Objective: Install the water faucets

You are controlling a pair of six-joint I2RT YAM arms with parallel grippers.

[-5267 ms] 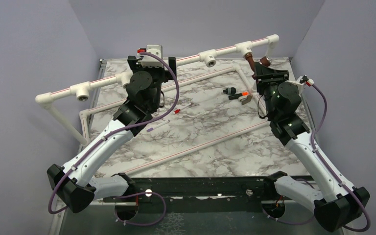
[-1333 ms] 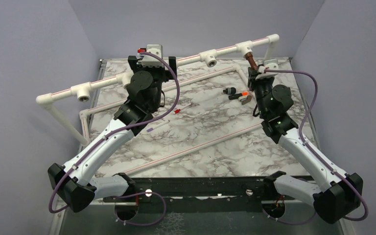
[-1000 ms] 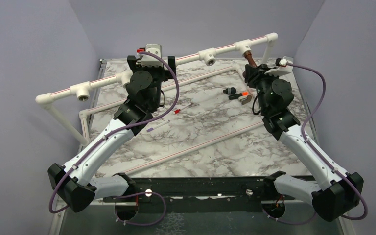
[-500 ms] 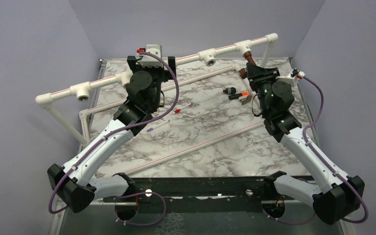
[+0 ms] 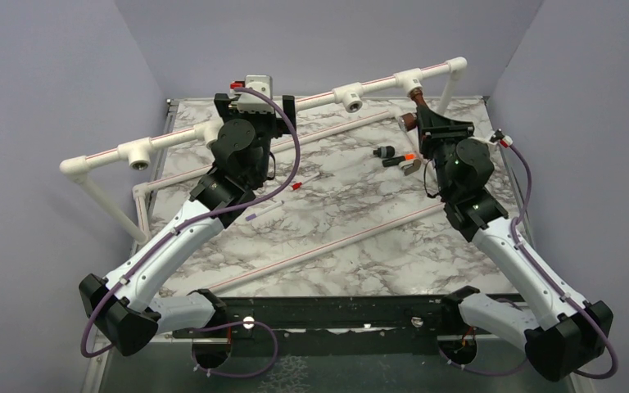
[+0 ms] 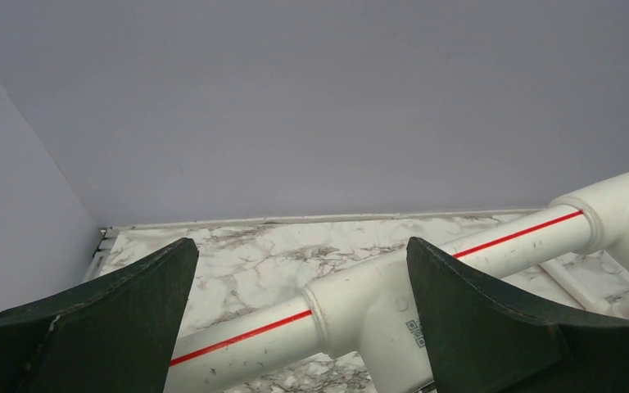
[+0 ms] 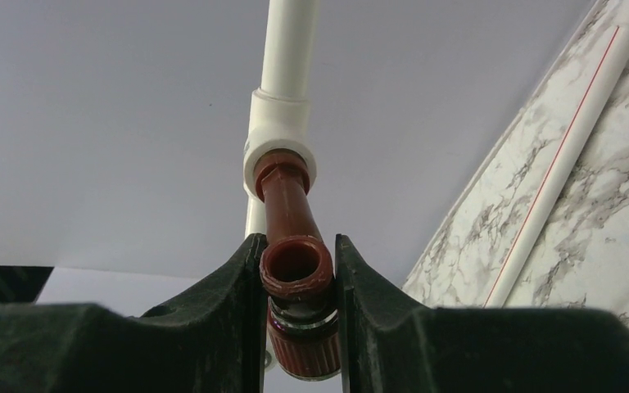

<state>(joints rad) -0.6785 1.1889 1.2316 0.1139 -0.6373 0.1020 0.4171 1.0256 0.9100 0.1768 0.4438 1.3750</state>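
**While our right jaws clamp the faucet at the pipe, our left jaws stand wide**

Where the right wrist camera looks along the fingers, we see our right gripper (image 7: 297, 266) with its two dark fingers pressed against both sides of the reddish-brown water faucet (image 7: 288, 205). They sit just below its open round mouth, so these jaws are closed on it. From the grip, the faucet's body runs away to a hex collar that meets the opening of a white tee fitting (image 7: 280, 135). How deep it sits inside we cannot tell.

Our left gripper (image 6: 299, 250) has its jaws spread wide apart. A white striped pipe (image 6: 500, 241) with a thin red line crosses the view behind the fingertips. Whether the fingers touch it we cannot tell.

From above, we find that pipe to be the raised rail across the far side of the marble table (image 5: 336, 237). The faucet hangs from the rail's fitting near the far right end, with our right arm reaching up to it. Our left gripper is up at the rail left of its middle, well apart from the faucet. A few small loose parts (image 5: 397, 155) lie on the table, just left of our right arm.
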